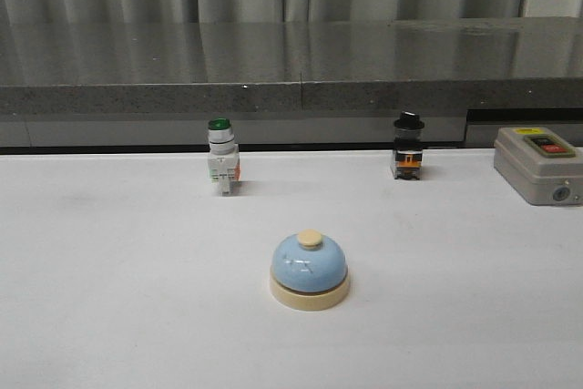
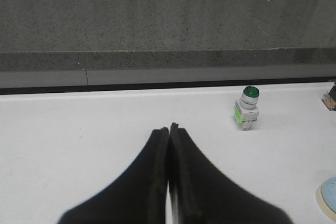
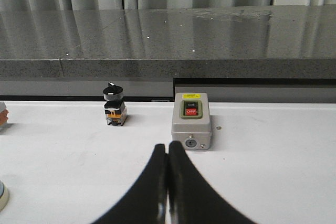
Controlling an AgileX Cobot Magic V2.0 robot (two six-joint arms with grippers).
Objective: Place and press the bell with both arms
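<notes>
- Bell [image 1: 310,270] sits upright on the white table [image 1: 109,261], off to the left gripper's [image 2: 169,128] right
- both grippers closed on nothing, right gripper [image 3: 168,145] just short of the grey switch box [image 3: 191,120]

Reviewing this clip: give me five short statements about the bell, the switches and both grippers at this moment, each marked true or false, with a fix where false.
1. The bell stands upright on the white table, nearer the camera than both small switches. True.
2. The left gripper is closed around the bell. False: its fingers are shut on nothing, and the bell sits off to the side.
3. The green-capped switch stands left of the black-knobbed switch in the front view. True.
4. The right gripper is wide open. False: its fingers are pressed together.
5. The grey switch box lies between the two small switches. False: it sits at the far right.
</notes>
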